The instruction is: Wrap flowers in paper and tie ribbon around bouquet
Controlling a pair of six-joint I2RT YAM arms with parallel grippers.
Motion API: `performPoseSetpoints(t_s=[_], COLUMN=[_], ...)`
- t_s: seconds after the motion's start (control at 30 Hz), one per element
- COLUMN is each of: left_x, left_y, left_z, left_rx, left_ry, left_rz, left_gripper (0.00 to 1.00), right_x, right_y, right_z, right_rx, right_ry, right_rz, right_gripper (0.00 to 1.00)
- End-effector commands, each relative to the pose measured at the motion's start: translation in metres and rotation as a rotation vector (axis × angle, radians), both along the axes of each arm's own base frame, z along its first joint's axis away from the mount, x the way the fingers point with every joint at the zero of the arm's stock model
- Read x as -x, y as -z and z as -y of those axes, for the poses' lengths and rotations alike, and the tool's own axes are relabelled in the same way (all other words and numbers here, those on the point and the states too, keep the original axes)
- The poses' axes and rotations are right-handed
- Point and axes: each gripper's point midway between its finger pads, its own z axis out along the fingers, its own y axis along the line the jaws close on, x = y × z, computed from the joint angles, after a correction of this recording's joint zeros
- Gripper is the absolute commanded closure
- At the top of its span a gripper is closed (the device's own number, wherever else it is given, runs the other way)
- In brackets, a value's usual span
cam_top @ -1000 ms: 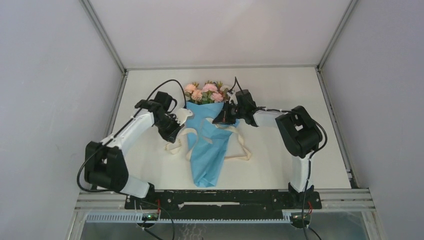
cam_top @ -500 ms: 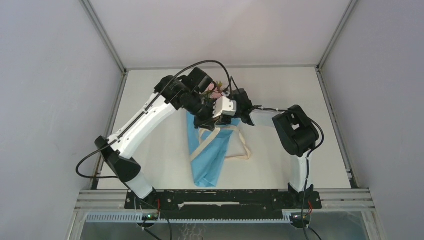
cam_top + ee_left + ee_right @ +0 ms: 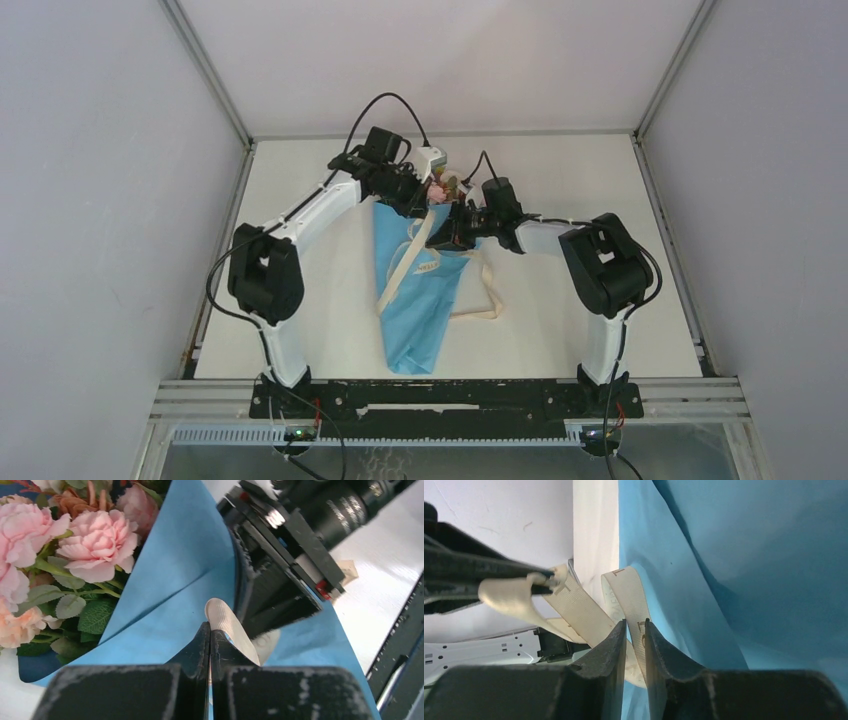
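The bouquet (image 3: 422, 318) lies on the white table (image 3: 570, 170). It is a smooth sky-blue paper (image 3: 170, 575) cone tapering to a point toward the arms, with ruffled pink and peach flowers (image 3: 95, 545) and matte green leaves at its wide mouth. The left gripper (image 3: 210, 627) is clamped on a curled loop of flat, woven cream ribbon (image 3: 584, 610) over the cone's upper part. The right gripper (image 3: 635, 626), just beside it, has its jaws slightly parted, with a ribbon strip running into the narrow gap

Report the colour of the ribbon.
The ribbon is cream-beige; the right wrist view shows it best.
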Motion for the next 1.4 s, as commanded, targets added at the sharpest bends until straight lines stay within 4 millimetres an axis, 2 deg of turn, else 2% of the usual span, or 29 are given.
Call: performPoseSetpoints(t_s=[0.0,0.17,0.33,0.4,0.5,0.67,0.9,0.97,1.0,1.13,1.17,1.27,1.3,1.37], left_x=[-0.028,-0.04,-0.032,-0.027,-0.021,-0.019,-0.016,-0.016,-0.017,-0.018,-0.018,-0.016,-0.016,-0.014], left_y=[-0.005,0.024,0.046,0.048,0.05,0.05,0.048,0.046,0.046,0.042,0.042,0.038,0.034,0.024], left_z=[0.009,0.002,0.006,0.008,0.012,0.012,0.013,0.014,0.015,0.012,0.011,0.003,-0.004,-0.021], left_rx=[0.032,-0.032,-0.026,-0.007,0.018,0.024,0.038,0.046,0.046,0.044,0.043,0.017,-0.003,-0.04], left_ry=[-0.08,-0.104,-0.098,-0.099,-0.094,-0.097,-0.097,-0.1,-0.101,-0.11,-0.11,-0.128,-0.13,-0.132], left_rz=[0.097,0.113,0.04,0.018,-0.014,-0.023,-0.036,-0.037,-0.036,-0.025,-0.024,-0.033,-0.03,-0.036], left_gripper=[1.0,1.0,1.0,1.0,1.0,1.0,1.0,1.0,1.0,1.0,1.0,1.0,0.94,0.68], right_x=[-0.002,0.0,-0.008,-0.013,-0.019,-0.035,-0.043,-0.045,-0.045,-0.046,-0.047,-0.048,-0.047,-0.047], right_y=[-0.024,-0.028,-0.041,-0.045,-0.046,-0.035,-0.03,-0.027,-0.024,-0.019,-0.019,-0.019,-0.019,-0.021], right_z=[0.001,0.004,0.013,0.014,0.009,0.004,0.0,-0.003,-0.003,-0.002,-0.001,0.004,0.006,0.009], right_rx=[-0.064,-0.084,-0.094,-0.092,-0.108,-0.064,-0.052,-0.045,-0.044,-0.04,-0.036,-0.028,-0.022,-0.009], right_ry=[0.003,-0.003,0.053,0.084,0.11,0.17,0.18,0.177,0.177,0.183,0.188,0.191,0.189,0.186], right_rz=[0.054,0.084,0.14,0.153,0.161,0.127,0.117,0.11,0.103,0.088,0.087,0.085,0.084,0.096], right_gripper=[0.71,0.65,0.57,0.49,0.45,0.44,0.45,0.51,0.57,0.87,0.97,1.0,1.0,1.0])
